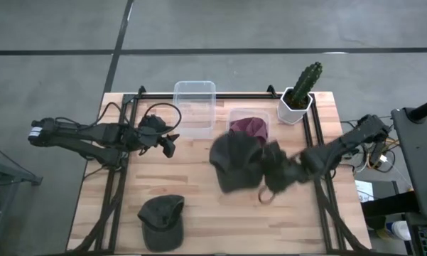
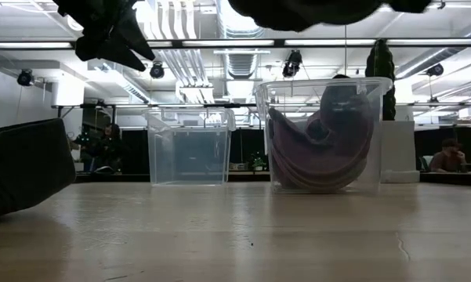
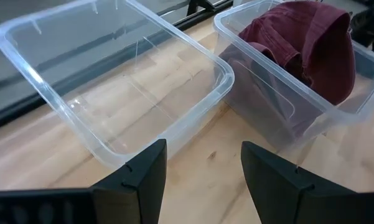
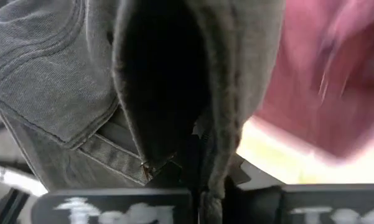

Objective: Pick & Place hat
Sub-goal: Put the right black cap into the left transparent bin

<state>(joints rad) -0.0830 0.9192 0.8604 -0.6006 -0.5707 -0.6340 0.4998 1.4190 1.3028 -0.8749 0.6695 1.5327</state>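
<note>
Grey hat in transit toward the bin that holds the maroon hat; landmark: that bin.

Left of the bin: left claw [image 1: 168, 144], fingers apart and holding nothing, parked beside the empty bin [image 1: 195, 107], apparently waiting. Nearer the table [image 1: 199, 213] front edge, left of the bin: spare olive hat [image 1: 162, 221], lying flat, not yet handled. Bin with maroon hat [image 1: 250, 128]: likely the drop point. Just in front of it: grey hat [image 1: 236, 162], lifted clear, pinched by the fabric in the right claw [image 1: 276, 171]. Right of the bin: potted cactus [image 1: 300, 92].
</note>
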